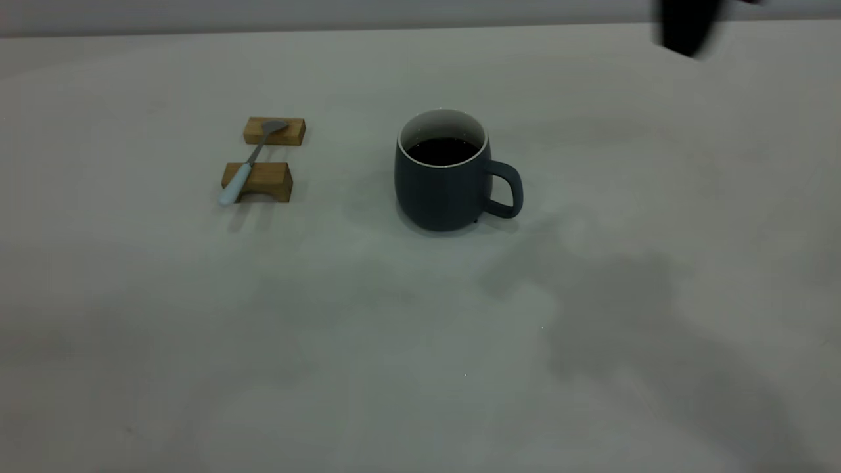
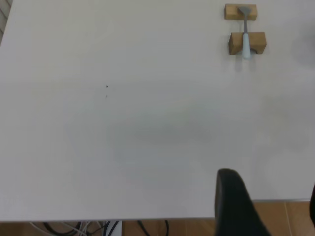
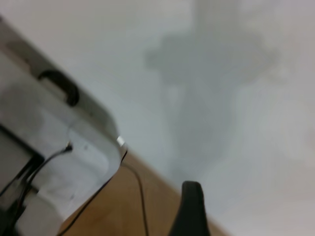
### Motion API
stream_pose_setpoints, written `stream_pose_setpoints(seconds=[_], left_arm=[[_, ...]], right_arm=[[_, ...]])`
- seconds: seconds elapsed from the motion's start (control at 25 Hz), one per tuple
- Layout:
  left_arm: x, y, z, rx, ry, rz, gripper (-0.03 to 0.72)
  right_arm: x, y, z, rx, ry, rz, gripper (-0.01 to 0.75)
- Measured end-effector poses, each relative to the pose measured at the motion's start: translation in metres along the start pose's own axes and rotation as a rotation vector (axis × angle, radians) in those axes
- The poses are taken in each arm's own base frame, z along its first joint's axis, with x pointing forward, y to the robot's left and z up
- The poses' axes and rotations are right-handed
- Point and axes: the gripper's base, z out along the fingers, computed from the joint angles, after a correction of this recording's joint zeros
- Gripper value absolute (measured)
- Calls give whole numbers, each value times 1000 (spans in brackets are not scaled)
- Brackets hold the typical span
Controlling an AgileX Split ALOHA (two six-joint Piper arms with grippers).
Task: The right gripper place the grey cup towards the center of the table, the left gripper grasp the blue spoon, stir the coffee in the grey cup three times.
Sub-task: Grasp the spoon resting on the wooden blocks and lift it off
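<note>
Upright near the middle of the table, the grey cup holds dark coffee, its handle turned away from the blue spoon. That spoon lies well apart from the cup, bridging two wooden blocks, untouched. Farther from the cup, the right gripper hangs blurred at the table's far edge; its fingers are spread. The left gripper sits far from the spoon, beyond the table's edge, its fingers apart with nothing between them.
</note>
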Motion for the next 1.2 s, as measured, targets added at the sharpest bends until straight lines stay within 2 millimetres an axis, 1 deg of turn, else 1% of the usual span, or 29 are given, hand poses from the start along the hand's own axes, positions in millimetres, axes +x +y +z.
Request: stream_pose_setpoints(seconds=[0.12,0.2,0.32,0.44,0.56,0.72,0.88,1.0,1.12,1.2], left_arm=[[0,0,0,0,0,0,444],[0,0,0,0,0,0,444],[0,0,0,0,0,0,444],[0,0,0,0,0,0,444],[0,0,0,0,0,0,444],[0,0,0,0,0,0,444],[0,0,0,0,0,0,444],[0,0,0,0,0,0,444],[0,0,0,0,0,-1,444],[0,0,0,0,0,-1,444]], right_arm=[[48,14,-1,-10,37,31,707],[82,24,4,-19,69,53,703],[127,38,3,-17,58,108,697],[167,45,-12,7,-59,207,685],[201,48,-27,56,-204,303,668],[239,56,-45,139,-398,413,647],[271,68,-57,262,-581,523,641],[289,79,-53,344,-662,595,635],[299,88,-41,384,-710,629,631],[301,90,-33,394,-741,635,628]])
